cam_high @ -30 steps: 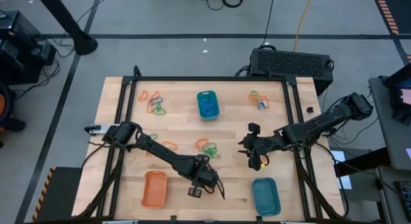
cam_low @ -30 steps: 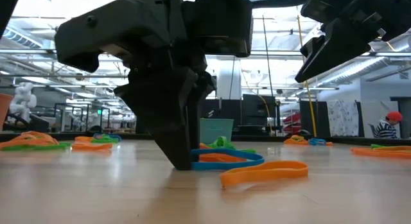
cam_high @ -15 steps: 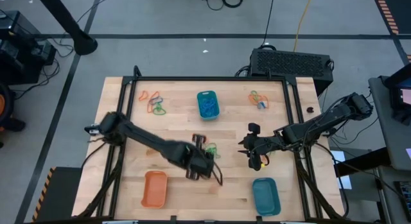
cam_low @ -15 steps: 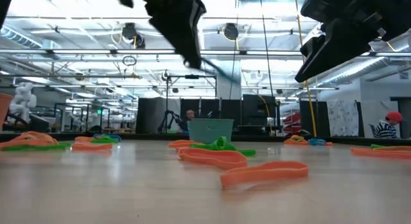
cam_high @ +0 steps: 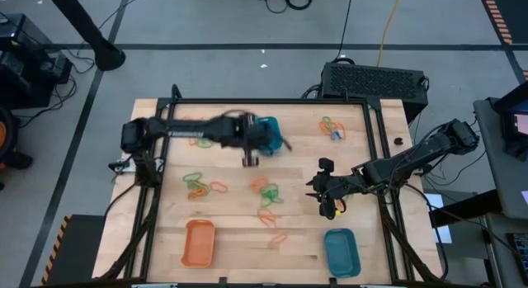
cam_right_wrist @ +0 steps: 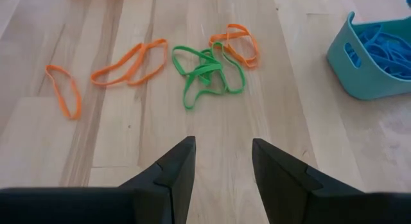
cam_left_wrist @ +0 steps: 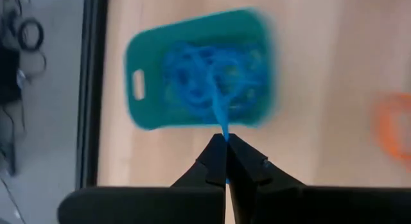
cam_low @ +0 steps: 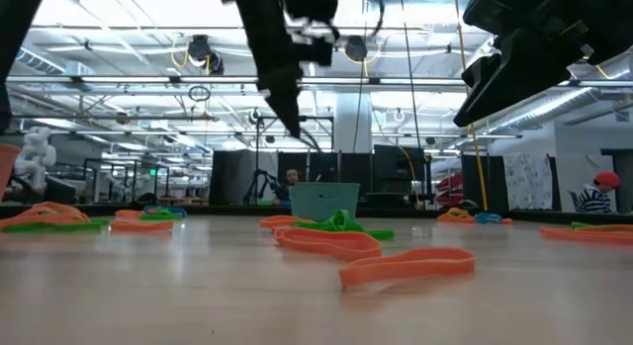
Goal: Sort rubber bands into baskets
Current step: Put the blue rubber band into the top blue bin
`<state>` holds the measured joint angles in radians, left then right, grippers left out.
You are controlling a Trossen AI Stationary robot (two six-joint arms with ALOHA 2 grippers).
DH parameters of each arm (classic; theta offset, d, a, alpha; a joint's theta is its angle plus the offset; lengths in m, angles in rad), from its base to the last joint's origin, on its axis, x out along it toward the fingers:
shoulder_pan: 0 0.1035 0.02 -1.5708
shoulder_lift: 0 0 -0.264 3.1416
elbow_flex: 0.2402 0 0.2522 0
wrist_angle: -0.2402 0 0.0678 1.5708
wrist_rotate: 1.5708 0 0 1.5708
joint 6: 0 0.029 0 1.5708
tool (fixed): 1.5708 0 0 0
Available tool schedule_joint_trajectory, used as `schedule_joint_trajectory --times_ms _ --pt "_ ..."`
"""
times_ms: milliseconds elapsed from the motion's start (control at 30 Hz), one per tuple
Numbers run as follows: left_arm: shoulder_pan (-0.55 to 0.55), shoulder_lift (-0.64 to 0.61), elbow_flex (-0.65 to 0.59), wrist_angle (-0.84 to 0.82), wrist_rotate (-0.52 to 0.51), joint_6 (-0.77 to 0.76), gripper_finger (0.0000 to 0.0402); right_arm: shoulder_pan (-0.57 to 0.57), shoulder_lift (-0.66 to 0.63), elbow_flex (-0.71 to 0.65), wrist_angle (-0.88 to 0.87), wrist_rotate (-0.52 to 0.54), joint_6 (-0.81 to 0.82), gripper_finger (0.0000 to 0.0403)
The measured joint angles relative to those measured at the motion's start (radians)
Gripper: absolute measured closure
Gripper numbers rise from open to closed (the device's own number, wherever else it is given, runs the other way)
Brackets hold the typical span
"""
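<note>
Left end effector [cam_left_wrist: 225, 142] swung over teal basket [cam_left_wrist: 144, 60] (blue band [cam_left_wrist: 221, 118] pinched), orange bands [cam_right_wrist: 128, 63] nearby

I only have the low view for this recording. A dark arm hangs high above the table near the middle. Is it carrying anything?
Observer: Yes. The left wrist view shows the left tool shut on a blue rubber band.
Operator: What is underneath it?
Observer: The far teal basket, which already holds a tangle of blue bands.
Operator: And the other arm?
Observer: The right tool is open and empty over bare wood, with a cluster of green bands ahead of it.
</note>
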<state>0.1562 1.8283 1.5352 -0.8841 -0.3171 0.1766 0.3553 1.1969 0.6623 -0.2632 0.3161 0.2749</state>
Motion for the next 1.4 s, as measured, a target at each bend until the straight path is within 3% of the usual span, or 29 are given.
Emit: schedule_joint_trajectory --times_ms 233,500,833,1200,1400 --pt "0.129 0.089 -0.002 0.112 0.101 0.076 0.0401 0.000 0.000 0.000 0.000 0.008 -0.028 0.0257" --pt "0.166 0.150 -0.001 0.178 0.111 0.096 0.0396 0.000 0.000 0.000 -0.001 0.027 -0.033 0.0257" --pt "0.164 0.151 0.002 0.187 0.084 0.156 0.0304 0.000 0.000 0.000 -0.002 0.028 -0.034 0.0257" --pt "0.165 0.021 0.003 0.113 0.094 0.170 0.0267 0.000 0.000 0.000 0.001 0.028 -0.031 0.0257" --pt "0.252 -0.096 -0.013 -0.132 0.132 0.065 0.0267 0.000 0.000 0.000 -0.001 0.025 -0.008 0.0257"
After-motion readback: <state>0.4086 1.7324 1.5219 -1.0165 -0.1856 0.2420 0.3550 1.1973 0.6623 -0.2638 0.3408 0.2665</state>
